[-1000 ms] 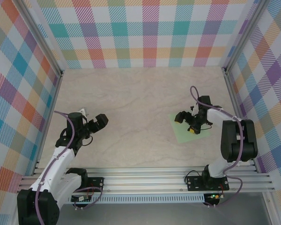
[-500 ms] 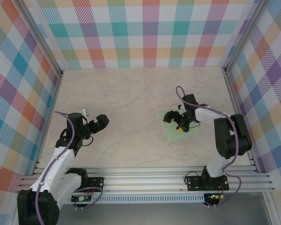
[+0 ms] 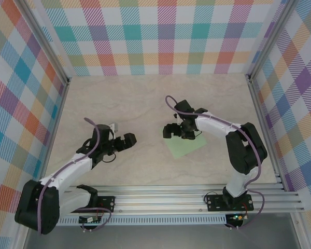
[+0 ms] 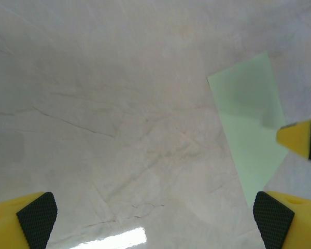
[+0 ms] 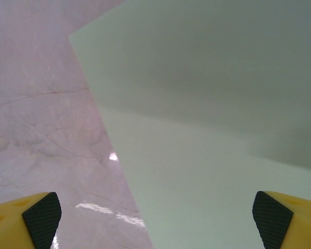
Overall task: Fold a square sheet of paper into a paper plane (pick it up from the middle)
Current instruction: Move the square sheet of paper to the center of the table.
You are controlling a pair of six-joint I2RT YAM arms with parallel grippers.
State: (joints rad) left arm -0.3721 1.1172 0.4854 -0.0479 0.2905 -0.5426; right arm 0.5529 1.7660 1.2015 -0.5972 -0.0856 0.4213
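- Leftward goes the right gripper, toward frame centre, and the thin pale mint-green square sheet of paper has slid along beneath it.
- Down comes the left gripper too, nearer centre.
- Sheet lies flat on the beige table, just right of centre, diamond-wise, one corner pointing down-frame; no long axis.
- Both jaws gape wide, clamping nothing.

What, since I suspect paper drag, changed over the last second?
The right gripper swung left toward the middle of the table, and the pale mint-green square sheet of paper slid left with it. The left gripper reached rightward. Both grippers stayed open; the sheet stayed flat, unfolded.
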